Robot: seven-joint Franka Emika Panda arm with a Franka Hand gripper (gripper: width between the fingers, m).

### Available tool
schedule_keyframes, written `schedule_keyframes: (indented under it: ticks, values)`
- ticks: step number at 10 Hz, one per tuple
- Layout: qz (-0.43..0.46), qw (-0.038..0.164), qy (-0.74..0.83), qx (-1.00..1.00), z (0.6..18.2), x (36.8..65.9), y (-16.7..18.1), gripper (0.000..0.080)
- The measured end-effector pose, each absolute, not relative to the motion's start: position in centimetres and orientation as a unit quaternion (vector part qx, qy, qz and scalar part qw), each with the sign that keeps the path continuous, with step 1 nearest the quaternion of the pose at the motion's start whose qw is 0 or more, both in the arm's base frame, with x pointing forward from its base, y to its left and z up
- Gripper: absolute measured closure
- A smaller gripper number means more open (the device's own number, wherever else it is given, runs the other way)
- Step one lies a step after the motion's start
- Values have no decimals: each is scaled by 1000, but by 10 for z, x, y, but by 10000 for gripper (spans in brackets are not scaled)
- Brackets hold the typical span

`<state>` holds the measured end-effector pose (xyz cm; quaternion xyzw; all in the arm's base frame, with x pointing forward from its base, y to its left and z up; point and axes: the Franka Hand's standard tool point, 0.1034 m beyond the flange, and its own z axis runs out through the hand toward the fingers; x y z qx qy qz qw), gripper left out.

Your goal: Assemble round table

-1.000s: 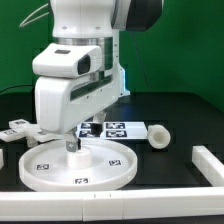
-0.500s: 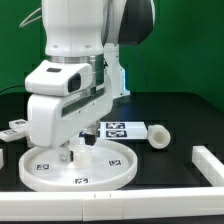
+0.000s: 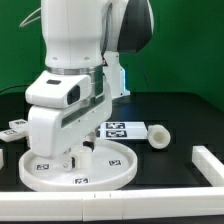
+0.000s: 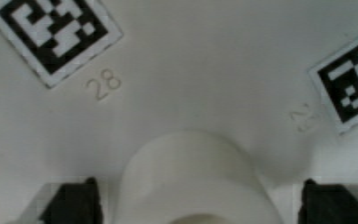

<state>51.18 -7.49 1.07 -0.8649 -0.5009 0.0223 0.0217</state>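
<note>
Exterior view: your jaws hang low over the large rimmed white plastic disc (image 3: pixel 112 160) on the black table (image 3: pixel 190 125). The short thick white cylinder post (image 3: pixel 158 136) lies apart, toward the exterior view's right.

Wrist view: the jaws are apart, straddling a rounded white lump (image 4: pixel 190 170). It may be the disc's hub, but it's too blurred to tell.

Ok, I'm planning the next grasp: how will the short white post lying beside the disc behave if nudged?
The post lies on its curved side, so it would likely roll. It looks like smooth hard plastic, so probably stiff and somewhat slippery.
</note>
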Motion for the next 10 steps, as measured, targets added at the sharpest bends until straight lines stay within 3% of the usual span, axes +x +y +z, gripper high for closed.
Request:
schedule_keyframes:
  ticks: [1, 2, 8, 10]
  values:
    - [22, 21, -502, -865, 11, 512, -74, 336]
    - [22, 21, -502, -865, 11, 512, -74, 392]
    - [21, 21, -502, -864, 11, 513, -73, 390]
    - [17, 23, -510, -860, 12, 519, -58, 390]
